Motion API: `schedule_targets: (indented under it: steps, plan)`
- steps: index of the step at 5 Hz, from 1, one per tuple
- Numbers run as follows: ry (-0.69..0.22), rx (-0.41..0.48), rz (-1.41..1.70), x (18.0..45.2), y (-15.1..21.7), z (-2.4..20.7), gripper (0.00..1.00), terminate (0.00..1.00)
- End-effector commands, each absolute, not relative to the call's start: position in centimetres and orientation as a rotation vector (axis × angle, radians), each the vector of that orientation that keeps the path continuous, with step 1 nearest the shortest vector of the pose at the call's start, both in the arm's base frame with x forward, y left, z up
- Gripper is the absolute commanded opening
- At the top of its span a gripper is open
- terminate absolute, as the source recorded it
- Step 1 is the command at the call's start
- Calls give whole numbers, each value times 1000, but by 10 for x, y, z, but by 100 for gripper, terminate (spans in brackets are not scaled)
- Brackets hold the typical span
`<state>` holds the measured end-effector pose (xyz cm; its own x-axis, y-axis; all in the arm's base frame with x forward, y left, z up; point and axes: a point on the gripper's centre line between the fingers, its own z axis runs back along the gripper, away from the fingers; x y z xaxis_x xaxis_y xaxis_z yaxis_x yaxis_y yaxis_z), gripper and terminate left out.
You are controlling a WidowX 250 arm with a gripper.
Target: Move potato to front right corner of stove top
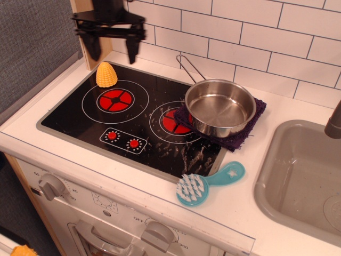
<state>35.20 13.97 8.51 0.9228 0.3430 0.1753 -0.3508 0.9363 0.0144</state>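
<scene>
Setting: toy play kitchen, child-size unit. Evidence: glossy black stove top [80, 114] with grey rim, two red burners ringed white, two small red dials, white scuffs. White tabletop [250, 213] around it. Grey sink [298, 176] at right, dark faucet [334, 122] at frame edge. White subway-tile backsplash [256, 37] behind. Front panel with grey knobs [50, 186] and printed dial markings. Steel pot [220, 106] on purple cloth [240, 137]; teal scrub brush [205, 185] near front edge. Wooden side post [90, 29], grey wall at left.

The gripper [112, 52] is motion-blurred, and the arm above it is cut off by the top edge. The sink [277, 154] runs off the right edge. The pot [220, 108] hides most of the purple cloth [234, 140] and part of the right burner [171, 122].
</scene>
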Motion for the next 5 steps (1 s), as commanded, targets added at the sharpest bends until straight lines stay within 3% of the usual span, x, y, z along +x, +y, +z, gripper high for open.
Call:
schedule_targets:
  steps: [1, 4, 5]
  plan:
    - [-149, 95, 386, 366, 162, 74, 100, 0]
    - [-67, 134, 364, 388, 166, 37, 100, 0]
    - [-83, 140, 359, 388, 161, 37, 0, 0]
